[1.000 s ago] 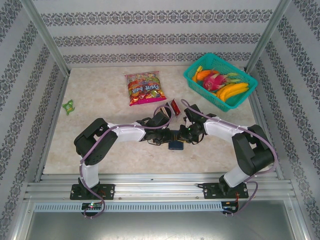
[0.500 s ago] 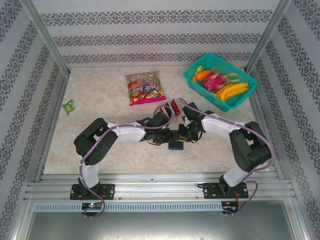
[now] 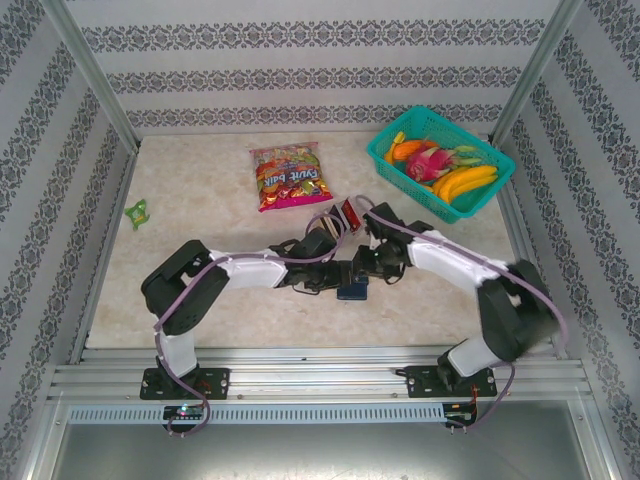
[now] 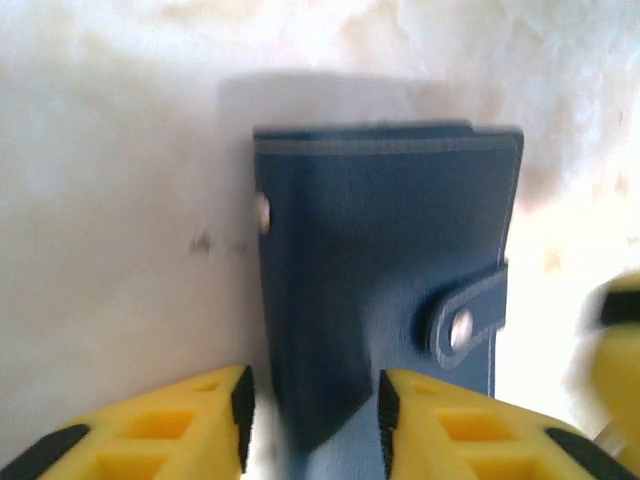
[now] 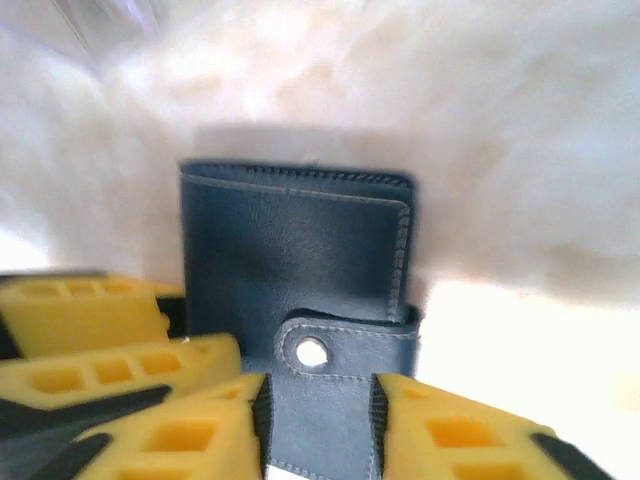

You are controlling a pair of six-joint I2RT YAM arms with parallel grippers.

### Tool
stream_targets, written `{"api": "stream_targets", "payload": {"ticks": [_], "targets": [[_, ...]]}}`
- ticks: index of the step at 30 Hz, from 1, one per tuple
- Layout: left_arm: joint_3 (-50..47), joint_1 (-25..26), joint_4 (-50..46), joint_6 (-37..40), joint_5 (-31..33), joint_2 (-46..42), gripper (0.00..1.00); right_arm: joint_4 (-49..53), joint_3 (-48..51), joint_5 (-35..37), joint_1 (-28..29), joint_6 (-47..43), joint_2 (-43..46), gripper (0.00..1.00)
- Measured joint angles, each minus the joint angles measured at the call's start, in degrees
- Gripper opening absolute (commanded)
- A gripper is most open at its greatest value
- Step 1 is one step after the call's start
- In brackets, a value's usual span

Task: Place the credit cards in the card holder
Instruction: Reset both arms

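**While Two Grippers Met, the Card Holder Lay Shut Between Them**

When both arms reached toward the middle of the table point(image 3: 300, 330), the card holder point(image 3: 351, 290) lay flat there, a bit toward 6 o'clock from the center. It was dark blue and folded shut. Its little clasp tab point(image 4: 465, 322) wrapped round one edge and had a shiny stud on it.

The left gripper point(image 4: 312, 425) came at it from 9 o'clock. Its yellow fingers point(image 4: 190, 425) were spread, with one end of the card holder between them. A thin strip of pale table showed between one pad and the leather, so the fingers were not squeezing it.

The right gripper point(image 5: 320, 425) came from 3 o'clock. The tab end of the card holder filled the gap between its yellow fingers point(image 5: 470, 435). Whether they were pinching it or only sitting right beside it, I could not tell. In the right wrist view, a finger of the left gripper sat at 9 o'clock, just beside the card holder.

Credit cards, a red one among them, lay on the table at 12 o'clock from the card holder, close to the two arms and not inside it.

Farther back, a bright snack bag point(image 3: 290, 177) lay at 11 o'clock. A teal basket point(image 3: 385, 158) stood at 1 o'clock near the far corner, with bananas point(image 3: 465, 182) and other fruit in it. A small green thing point(image 3: 137, 211) lay at 10 o'clock, near the table's edge.
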State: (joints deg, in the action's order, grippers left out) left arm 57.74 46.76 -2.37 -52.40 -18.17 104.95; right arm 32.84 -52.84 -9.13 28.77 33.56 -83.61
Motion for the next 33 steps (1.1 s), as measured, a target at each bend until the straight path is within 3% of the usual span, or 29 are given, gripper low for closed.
{"api": "stream_targets", "payload": {"ticks": [4,6,7,8,12,16,18,24,29,30,33], "targets": [[-2.29,0.90,-5.66,3.15,8.04,-9.99,0.67,-3.89,1.95,13.66,-3.61,-4.70,15.80,0.79],[-2.36,0.46,-8.17,5.03,14.25,-15.52,0.77,-8.63,4.96,20.96,-6.56,-8.09,21.64,0.82],[-2.54,-0.13,-9.38,6.19,18.05,-18.64,0.94,-11.89,7.21,24.13,-8.20,-10.25,23.61,0.83],[-3.08,-1.14,-10.36,7.45,22.12,-21.84,1.00,-15.76,9.84,26.80,-9.62,-12.85,24.52,0.84],[-8.57,-9.16,-12.26,11.82,36.26,-31.82,1.00,-32.28,21.57,33.81,-13.49,-23.23,20.74,0.86],[-16.22,-22.51,-13.09,16.76,47.01,-38.21,1.00,-41.59,25.62,33.55,-17.94,-28.22,11.41,0.86],[-20.41,-26.16,-10.75,20.61,50.73,-40.00,1.00,-48.35,25.92,32.02,-19.54,-29.99,8.13,0.86],[-28.37,-31.23,1.22,35.30,51.49,-40.57,1.00,-67.56,27.06,23.43,-23.32,-32.70,1.16,0.87],[-33.07,-35.39,17.51,44.70,46.47,-34.34,1.00,-80.43,32.37,16.70,-26.16,-32.96,-2.10,0.91],[-33.99,-36.02,19.87,45.86,45.48,-33.18,1.00,-80.85,32.83,16.26,-26.16,-32.94,-2.78,0.97],[-36.76,-37.99,27.26,49.09,40.96,-30.42,1.00,-80.56,32.57,15.06,-26.43,-32.68,-3.13,0.98]]}}
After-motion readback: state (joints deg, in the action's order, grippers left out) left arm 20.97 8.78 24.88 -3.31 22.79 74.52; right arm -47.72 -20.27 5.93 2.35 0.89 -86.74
